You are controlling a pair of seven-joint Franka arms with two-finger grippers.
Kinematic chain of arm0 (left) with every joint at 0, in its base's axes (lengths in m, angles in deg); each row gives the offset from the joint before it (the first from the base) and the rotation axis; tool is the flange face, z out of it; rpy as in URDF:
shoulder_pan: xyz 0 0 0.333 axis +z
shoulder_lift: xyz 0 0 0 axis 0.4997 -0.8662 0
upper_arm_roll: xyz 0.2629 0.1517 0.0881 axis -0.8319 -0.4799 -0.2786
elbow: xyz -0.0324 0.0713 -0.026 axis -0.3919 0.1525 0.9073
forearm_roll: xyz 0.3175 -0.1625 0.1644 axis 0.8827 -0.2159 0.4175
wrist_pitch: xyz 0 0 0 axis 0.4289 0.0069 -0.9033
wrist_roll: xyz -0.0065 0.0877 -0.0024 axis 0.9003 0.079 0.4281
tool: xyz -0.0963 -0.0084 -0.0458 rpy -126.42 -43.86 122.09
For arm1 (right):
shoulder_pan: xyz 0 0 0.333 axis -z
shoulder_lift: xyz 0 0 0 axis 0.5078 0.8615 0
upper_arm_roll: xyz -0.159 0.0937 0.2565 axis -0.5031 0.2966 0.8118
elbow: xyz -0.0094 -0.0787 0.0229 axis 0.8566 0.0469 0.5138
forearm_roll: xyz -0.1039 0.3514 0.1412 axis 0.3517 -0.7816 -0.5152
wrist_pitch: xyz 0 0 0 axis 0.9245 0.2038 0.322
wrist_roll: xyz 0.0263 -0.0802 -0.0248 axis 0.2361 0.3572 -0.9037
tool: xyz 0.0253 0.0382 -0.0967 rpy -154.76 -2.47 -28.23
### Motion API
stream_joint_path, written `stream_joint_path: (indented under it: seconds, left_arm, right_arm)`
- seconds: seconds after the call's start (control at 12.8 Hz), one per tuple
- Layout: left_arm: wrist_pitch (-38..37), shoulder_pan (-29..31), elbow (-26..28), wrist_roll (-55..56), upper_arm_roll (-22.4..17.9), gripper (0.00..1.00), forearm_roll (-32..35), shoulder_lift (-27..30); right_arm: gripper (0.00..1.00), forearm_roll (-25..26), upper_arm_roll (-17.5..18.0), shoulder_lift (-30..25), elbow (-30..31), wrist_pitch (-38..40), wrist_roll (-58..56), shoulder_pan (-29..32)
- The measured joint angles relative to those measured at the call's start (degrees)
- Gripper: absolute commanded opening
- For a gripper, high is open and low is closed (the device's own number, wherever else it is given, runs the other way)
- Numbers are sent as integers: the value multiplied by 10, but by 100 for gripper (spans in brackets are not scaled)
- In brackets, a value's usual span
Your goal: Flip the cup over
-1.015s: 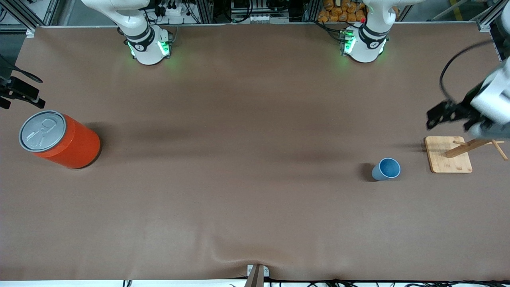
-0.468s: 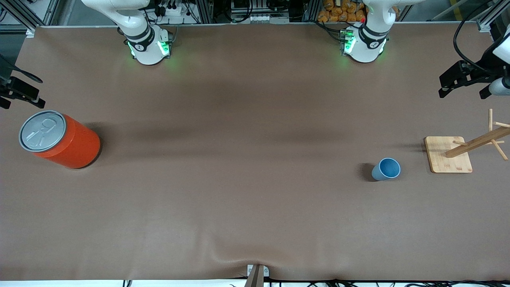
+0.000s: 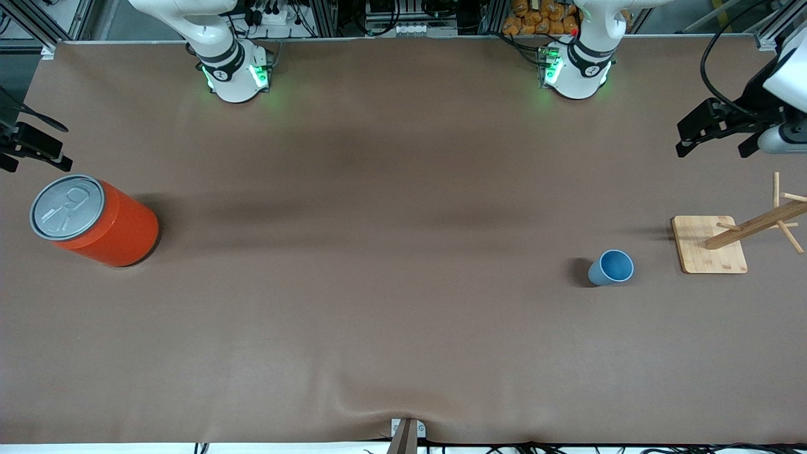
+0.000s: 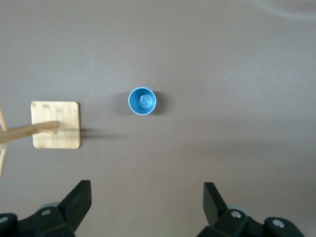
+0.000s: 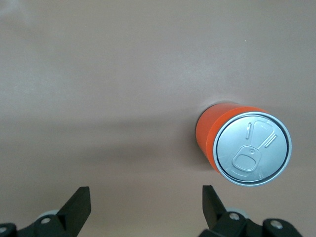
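The small light-blue cup (image 3: 611, 267) stands upright, mouth up, on the brown table toward the left arm's end. It also shows in the left wrist view (image 4: 142, 100), seen straight down into its mouth. My left gripper (image 3: 715, 140) hangs high in the air at the table's edge on the left arm's end, apart from the cup; it is open and empty (image 4: 147, 190). My right gripper (image 3: 28, 151) waits at the right arm's end of the table, above the orange can, open and empty (image 5: 146, 195).
A wooden rack on a square board (image 3: 709, 244) stands beside the cup, toward the left arm's end, and shows in the left wrist view (image 4: 55, 124). A large orange can with a grey lid (image 3: 94, 221) stands at the right arm's end (image 5: 244, 145).
My left gripper has risen from just over the wooden rack toward the arm bases, then shifted slightly toward the table's middle. The cup and the right gripper have not moved.
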Motion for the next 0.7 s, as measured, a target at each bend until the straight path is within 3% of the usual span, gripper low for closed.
stream_joint_path:
  seconds: [0.47, 0.7]
  left_arm:
    - [-33, 3, 3, 21, -8, 100, 0, 0]
    - [-34, 1, 14, -27, -43, 100, 0, 12]
  right_arm:
    - [100, 0, -1, 0, 0, 0, 0, 0]
    - [100, -1, -1, 0, 0, 0, 0, 0]
